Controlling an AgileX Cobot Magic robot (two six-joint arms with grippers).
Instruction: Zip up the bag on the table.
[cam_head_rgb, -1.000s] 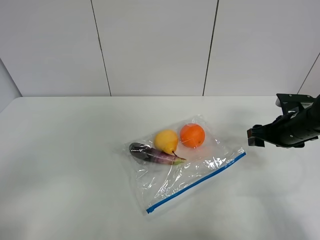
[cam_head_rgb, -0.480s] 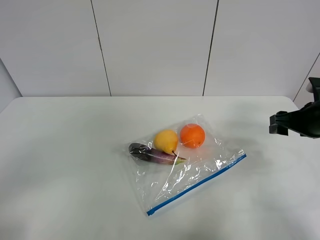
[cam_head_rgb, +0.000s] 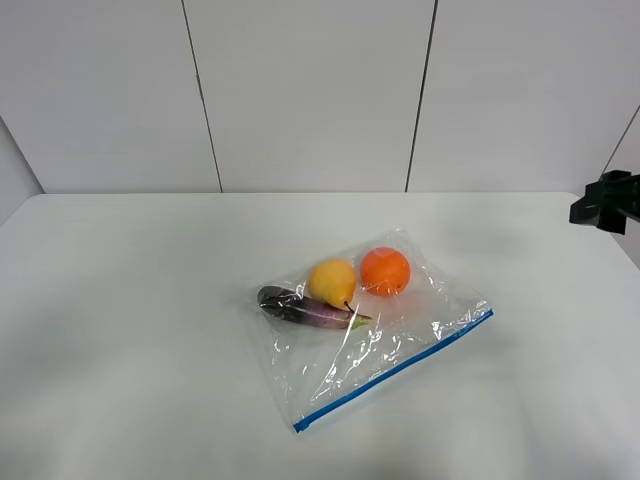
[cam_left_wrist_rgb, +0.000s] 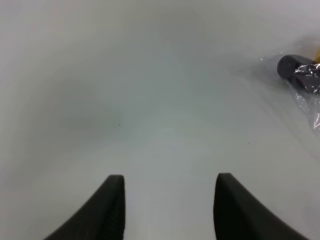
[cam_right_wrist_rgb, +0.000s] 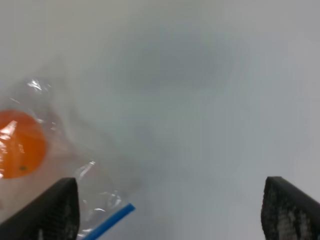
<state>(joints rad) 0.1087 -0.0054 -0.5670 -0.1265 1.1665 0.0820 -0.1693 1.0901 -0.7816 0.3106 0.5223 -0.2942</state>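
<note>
Looking down from the high camera, you have a wide white counter (cam_head_rgb: 140, 380) with rounded far corners, smooth and matte. Behind it stands a pale wall (cam_head_rgb: 310, 90) of flat panels split by thin dark seams. The bag (cam_head_rgb: 385, 335) lies flat a little right of the counter's middle, clear and crinkled, its blue zipper strip (cam_head_rgb: 395, 369) running slantwise along the near edge. Inside it, at the far end, an orange (cam_head_rgb: 385, 270) sits just beside a yellow pear (cam_head_rgb: 332, 281), and a dark eggplant (cam_head_rgb: 300, 307) lies touching the pear on the near side. A black piece of the right arm (cam_head_rgb: 605, 201) pokes in at the right edge, well apart from the bag; the left arm is out of this view.

From the left wrist, you see the left tool (cam_left_wrist_rgb: 167, 207) with its two black fingers (cam_left_wrist_rgb: 107, 210) spread apart and nothing between them, over bare white counter (cam_left_wrist_rgb: 150, 100). The eggplant (cam_left_wrist_rgb: 292, 67) end and a bit of bag film (cam_left_wrist_rgb: 312, 100) sit far off at the frame's edge.

From the right wrist, the right tool (cam_right_wrist_rgb: 170, 210) shows its fingers (cam_right_wrist_rgb: 55, 207) at opposite edges of the frame, spread wide and holding nothing. Beyond them lies blurred white counter (cam_right_wrist_rgb: 200, 100), with the orange (cam_right_wrist_rgb: 20, 144) inside the bag (cam_right_wrist_rgb: 70, 160) and the end of the zipper strip (cam_right_wrist_rgb: 112, 220) near one finger.
</note>
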